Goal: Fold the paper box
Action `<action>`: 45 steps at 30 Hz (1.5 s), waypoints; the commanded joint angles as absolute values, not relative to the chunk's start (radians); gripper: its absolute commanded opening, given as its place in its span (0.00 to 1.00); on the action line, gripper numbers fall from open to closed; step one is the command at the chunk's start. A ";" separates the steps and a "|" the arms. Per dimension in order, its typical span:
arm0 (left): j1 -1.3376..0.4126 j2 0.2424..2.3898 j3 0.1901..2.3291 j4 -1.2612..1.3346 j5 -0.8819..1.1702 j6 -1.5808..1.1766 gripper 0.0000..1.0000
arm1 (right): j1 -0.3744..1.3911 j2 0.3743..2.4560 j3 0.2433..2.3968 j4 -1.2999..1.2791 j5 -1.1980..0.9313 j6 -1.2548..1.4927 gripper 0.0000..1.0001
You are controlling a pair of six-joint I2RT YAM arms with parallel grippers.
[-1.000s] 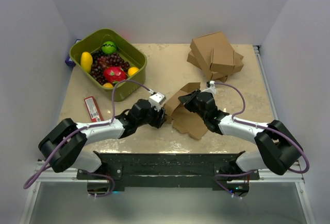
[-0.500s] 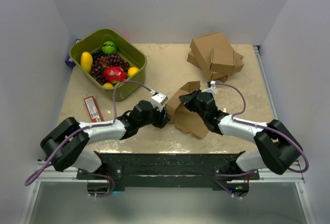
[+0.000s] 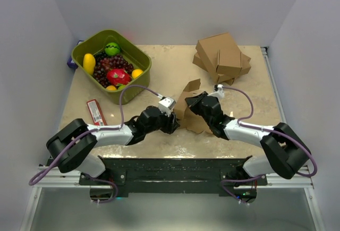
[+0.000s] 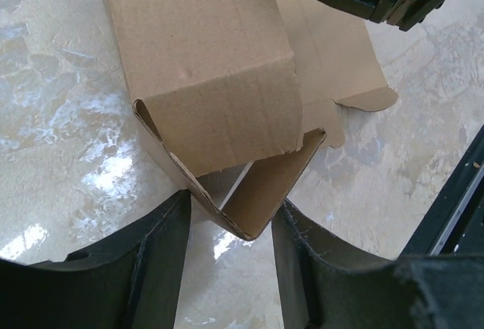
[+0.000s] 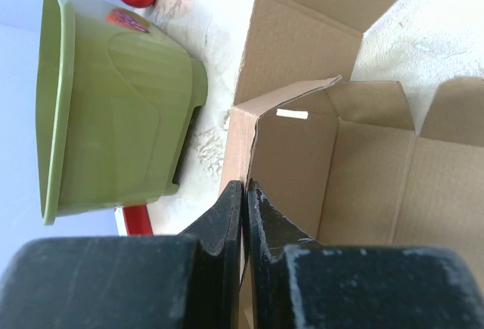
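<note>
Kraft paper box (image 5: 333, 140) in right end effector (image 5: 244, 193)

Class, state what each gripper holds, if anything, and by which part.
The right gripper is shut on the paper box, pinching a wall panel's edge. The left gripper is open, its fingers straddling a corner of the box without clamping it.

No legible text anywhere; paper box (image 4: 219, 79) plain, red packet (image 3: 96, 112) print too small.

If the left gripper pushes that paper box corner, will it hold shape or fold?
The paper box looks like thin creased card, so it will probably flex along its creases. The right gripper pinches one wall, so it likely pivots there rather than sliding. Open flaps look floppy.
</note>
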State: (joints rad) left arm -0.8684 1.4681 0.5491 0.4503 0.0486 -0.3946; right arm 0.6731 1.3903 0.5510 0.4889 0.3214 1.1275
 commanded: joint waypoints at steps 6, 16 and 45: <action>-0.893 1.508 0.591 0.560 -0.046 -0.497 0.50 | 0.700 1.404 0.477 0.403 0.368 1.114 0.00; -0.893 1.508 0.588 0.595 0.021 -0.442 0.50 | 0.699 1.408 0.408 0.460 0.422 1.074 0.00; -0.923 1.620 0.676 0.683 -0.103 -0.617 0.45 | 0.736 1.500 0.396 0.488 0.442 1.127 0.00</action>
State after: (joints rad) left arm -0.9062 1.5963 0.5957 0.5789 -0.0463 -0.5571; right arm 0.6956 1.4574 0.4446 0.6922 0.4797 1.1412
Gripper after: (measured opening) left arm 0.458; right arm 0.065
